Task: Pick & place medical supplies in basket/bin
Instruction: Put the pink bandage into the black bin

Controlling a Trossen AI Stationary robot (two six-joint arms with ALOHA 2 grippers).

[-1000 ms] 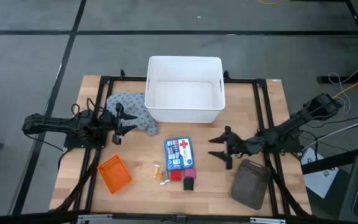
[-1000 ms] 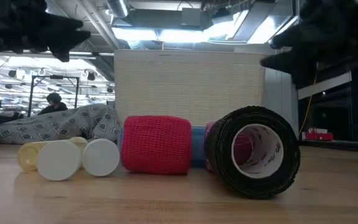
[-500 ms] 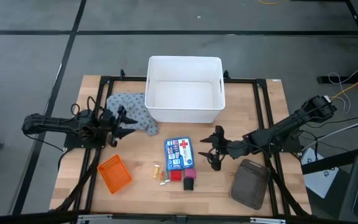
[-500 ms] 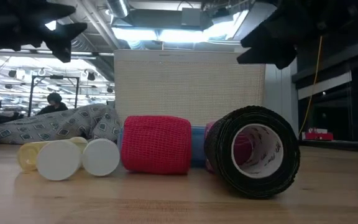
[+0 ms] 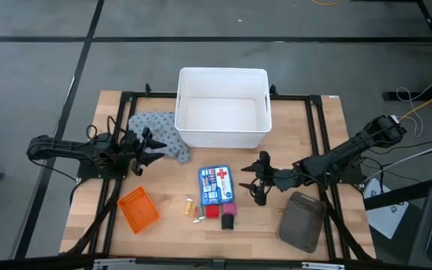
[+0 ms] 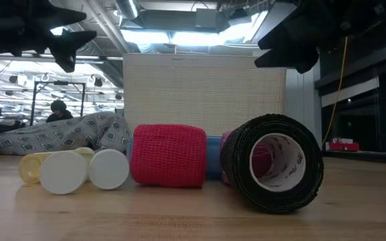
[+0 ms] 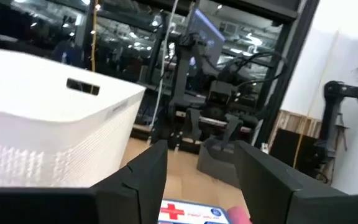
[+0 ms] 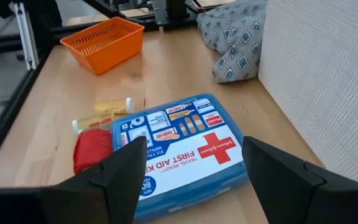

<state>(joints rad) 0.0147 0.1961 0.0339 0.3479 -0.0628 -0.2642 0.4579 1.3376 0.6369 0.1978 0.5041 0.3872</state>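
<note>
The red roll (image 5: 212,211), pink roll (image 5: 229,208) and black roll (image 5: 228,222) lie on the table by the near end of the blue first-aid box (image 5: 215,185). The yellowish vials (image 5: 193,209) lie left of them. A grey patterned cloth (image 5: 158,133) lies against the white bin's (image 5: 223,107) left wall. The orange basket (image 5: 138,208) sits near the near-left corner. My left gripper (image 5: 145,148) hovers open beside the cloth. My right gripper (image 5: 257,180) hovers open just right of the first-aid box (image 8: 179,140).
A dark grey pouch (image 5: 303,220) lies near the near-right corner, under my right arm. Black frame rails (image 5: 323,150) run along the table's left, right and far sides. Bare wood shows between the basket and the vials.
My right gripper has moved toward the table's left, from right of the box's far end to close beside the first-aid box, and then held still. My left gripper has stayed by the cloth.
</note>
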